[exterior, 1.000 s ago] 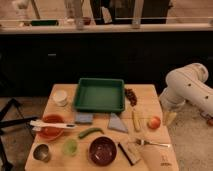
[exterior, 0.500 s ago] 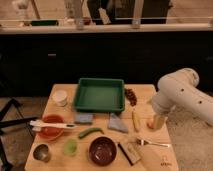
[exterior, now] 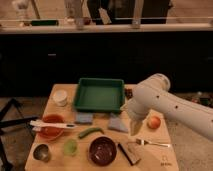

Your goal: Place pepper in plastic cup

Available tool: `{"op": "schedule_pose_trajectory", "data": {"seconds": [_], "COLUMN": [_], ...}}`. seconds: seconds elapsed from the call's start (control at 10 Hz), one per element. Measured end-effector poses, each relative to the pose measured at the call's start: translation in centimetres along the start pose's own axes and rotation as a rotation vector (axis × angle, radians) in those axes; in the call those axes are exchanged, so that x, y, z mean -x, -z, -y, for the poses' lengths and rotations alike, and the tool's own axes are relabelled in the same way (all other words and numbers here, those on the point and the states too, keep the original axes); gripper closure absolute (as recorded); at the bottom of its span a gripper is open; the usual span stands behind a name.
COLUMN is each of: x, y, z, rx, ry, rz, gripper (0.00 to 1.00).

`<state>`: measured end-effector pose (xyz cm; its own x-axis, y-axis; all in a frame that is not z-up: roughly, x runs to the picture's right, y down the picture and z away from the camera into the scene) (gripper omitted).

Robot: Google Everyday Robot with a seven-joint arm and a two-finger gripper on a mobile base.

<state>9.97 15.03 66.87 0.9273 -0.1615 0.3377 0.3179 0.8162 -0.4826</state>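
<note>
The pepper [exterior: 90,132], a slim dark green curved pod, lies on the wooden table [exterior: 165,157] left of centre. Just below and left of it stands the small light green plastic cup [exterior: 70,146]. My white arm reaches in from the right. Its gripper [exterior: 135,126] points down over the table's middle right, between a grey cloth [exterior: 117,124] and an orange fruit [exterior: 154,122]. It is well to the right of the pepper. The gripper is open and nothing is in it.
A green tray [exterior: 100,93] sits at the back. Also on the table are a white cup [exterior: 60,97], a red bowl [exterior: 51,129] with a white utensil across it, a metal cup [exterior: 41,152], a dark bowl [exterior: 102,150], a blue sponge [exterior: 84,118] and a fork [exterior: 152,144].
The arm has swung left from the table's right edge toward the middle, and the gripper now hangs over the tabletop. The objects on the table have not moved.
</note>
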Motion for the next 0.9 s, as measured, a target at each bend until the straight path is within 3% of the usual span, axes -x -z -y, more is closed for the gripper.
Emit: {"op": "schedule_pose_trajectory", "data": {"seconds": [0.5,0.7,0.9], "x": [-0.2,0.1,2.5], "y": [0.0,-0.9,-2.5], "z": [0.0,0.4,1.8], "rx": [-0.002,-0.006,-0.005], "ry": [0.000,-0.011,0.006], "rz": [-0.005,0.026,0.067], "gripper": [0.20,0.20,0.20]}}
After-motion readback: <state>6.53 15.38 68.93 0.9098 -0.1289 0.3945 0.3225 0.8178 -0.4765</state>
